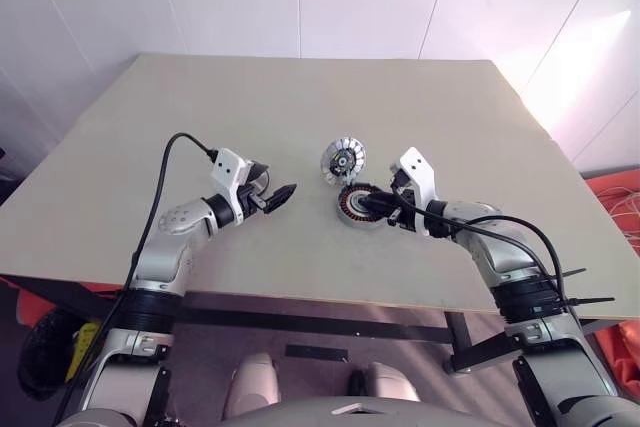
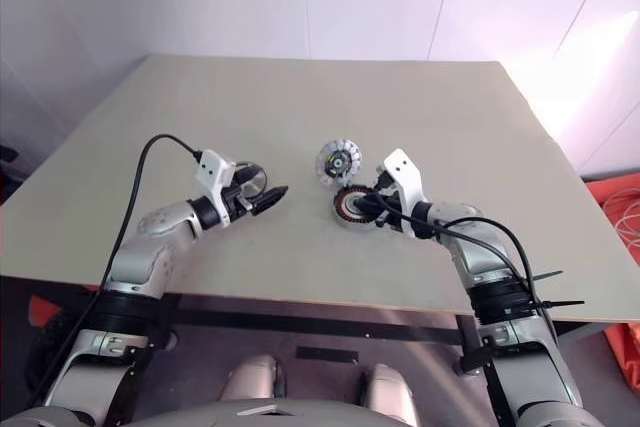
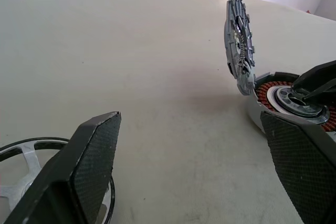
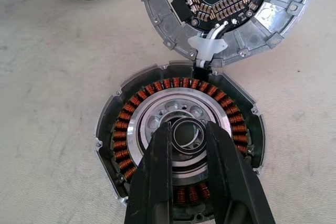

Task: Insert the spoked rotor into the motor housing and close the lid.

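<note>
Table (image 1: 300, 97), head view. The motor housing (image 4: 123, 124) lies flat a little right of centre, open side up, with its copper windings and grey centre bore exposed. Its lid (image 4: 226, 3) stands on edge at the housing's 12 o'clock rim, circuit-board face towards the bore, joined to it by a short white cable.

The spoked rotor (image 3: 23, 163), a dark rim with pale spokes, lies flat at 9 o'clock from the housing, well apart from it. It is just beside the left gripper (image 1: 284, 192) and is not held. That gripper's fingers are spread wide and empty, pointing across towards the housing.

The right gripper (image 4: 188, 129) reaches in from the housing's 4 o'clock. Its fingers are nearly together, with the tips set on either side of the small centre ring. It looks like a pinch on the hub that steadies the housing.

Handling, by judgement:
- Rotor is rigid metal, light for its size, smooth-rimmed and likely slippery.
- Magnets may snatch it towards the windings near the bore, so expect a sudden pull.
- Best hold is across the outer rim, or on one spoke near the rim, so the hub stays free to seat.
- The right fingers now occupy the bore and need to clear it before the rotor goes in.
- The lid's cable is the fragile item: swing the lid down gently, without twisting.
</note>
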Tool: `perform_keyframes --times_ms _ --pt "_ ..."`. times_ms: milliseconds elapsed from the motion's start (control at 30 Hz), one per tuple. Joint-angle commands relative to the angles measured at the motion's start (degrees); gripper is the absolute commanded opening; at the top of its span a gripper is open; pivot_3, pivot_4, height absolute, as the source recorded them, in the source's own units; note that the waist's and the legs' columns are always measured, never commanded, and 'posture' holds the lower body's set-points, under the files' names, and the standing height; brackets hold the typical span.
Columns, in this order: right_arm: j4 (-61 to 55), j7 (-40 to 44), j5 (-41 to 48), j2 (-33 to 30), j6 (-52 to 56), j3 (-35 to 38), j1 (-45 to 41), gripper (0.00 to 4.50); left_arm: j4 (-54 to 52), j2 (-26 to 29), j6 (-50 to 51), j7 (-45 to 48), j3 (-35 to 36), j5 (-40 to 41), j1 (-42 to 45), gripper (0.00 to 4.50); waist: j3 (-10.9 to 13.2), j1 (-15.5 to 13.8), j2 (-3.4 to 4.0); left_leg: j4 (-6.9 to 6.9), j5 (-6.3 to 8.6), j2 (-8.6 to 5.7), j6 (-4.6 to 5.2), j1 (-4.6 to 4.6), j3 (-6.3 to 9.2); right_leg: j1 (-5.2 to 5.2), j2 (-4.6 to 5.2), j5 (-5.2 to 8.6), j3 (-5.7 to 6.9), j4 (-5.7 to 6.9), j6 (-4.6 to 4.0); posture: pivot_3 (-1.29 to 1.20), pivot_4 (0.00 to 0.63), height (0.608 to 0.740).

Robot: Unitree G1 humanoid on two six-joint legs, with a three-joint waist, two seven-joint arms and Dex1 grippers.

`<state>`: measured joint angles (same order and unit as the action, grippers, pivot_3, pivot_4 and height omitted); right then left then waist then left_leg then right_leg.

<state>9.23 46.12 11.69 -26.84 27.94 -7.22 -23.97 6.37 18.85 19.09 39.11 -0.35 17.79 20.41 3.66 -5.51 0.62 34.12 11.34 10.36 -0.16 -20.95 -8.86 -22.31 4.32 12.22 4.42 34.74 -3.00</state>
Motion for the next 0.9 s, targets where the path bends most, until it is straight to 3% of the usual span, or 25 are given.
perform_keyframes --times_ms 33,267,633,667,900 --pt "0.34 -0.54 -0.62 0.54 -1.16 0.14 -1.88 0.60 -0.92 0.04 -1.33 -0.12 0.51 -0.08 0.87 4.50 0.00 0.01 0.00 0.00 0.00 0.00 0.00 0.00 0.00 0.00 0.00 0.00 0.00 0.00 0.00 0.00 0.000 0.740" --pt "0.28 0.35 -0.69 1.13 -0.62 -0.13 -2.10 0.60 -0.90 0.12 -1.57 -0.23 0.68 -0.16 0.74 4.50 0.00 0.01 0.00 0.00 0.00 0.00 0.00 0.00 0.00 0.00 0.00 -0.05 0.00 0.00 -0.09 0.00 0.000 0.740" --pt "0.26 -0.58 -1.87 1.29 -2.20 0.49 -2.32 4.30 -0.61 0.14 -1.76 -0.36 0.64 -0.22 0.90 4.50 0.00 -0.02 0.00 0.01 -0.01 0.00 -0.01 0.00 0.00 0.01 0.00 -0.03 0.00 0.01 -0.04 0.00 0.000 0.740" --pt "0.14 -0.42 -1.43 1.36 -2.14 0.79 -2.45 4.47 -0.57 0.13 -1.77 -0.34 0.62 -0.23 0.92 4.50 0.00 -0.03 0.00 0.01 0.00 0.00 -0.01 0.00 0.00 0.01 0.00 -0.03 0.00 0.01 -0.05 0.00 0.000 0.740" --pt "-1.56 -0.88 1.07 2.20 -1.21 2.73 -3.81 4.47 -0.38 0.06 -1.94 -0.27 0.49 -0.35 0.95 4.50 0.00 0.02 0.00 0.01 -0.01 0.00 -0.01 -0.01 0.00 -0.02 0.00 -0.06 0.00 0.01 -0.10 0.00 0.000 0.740"
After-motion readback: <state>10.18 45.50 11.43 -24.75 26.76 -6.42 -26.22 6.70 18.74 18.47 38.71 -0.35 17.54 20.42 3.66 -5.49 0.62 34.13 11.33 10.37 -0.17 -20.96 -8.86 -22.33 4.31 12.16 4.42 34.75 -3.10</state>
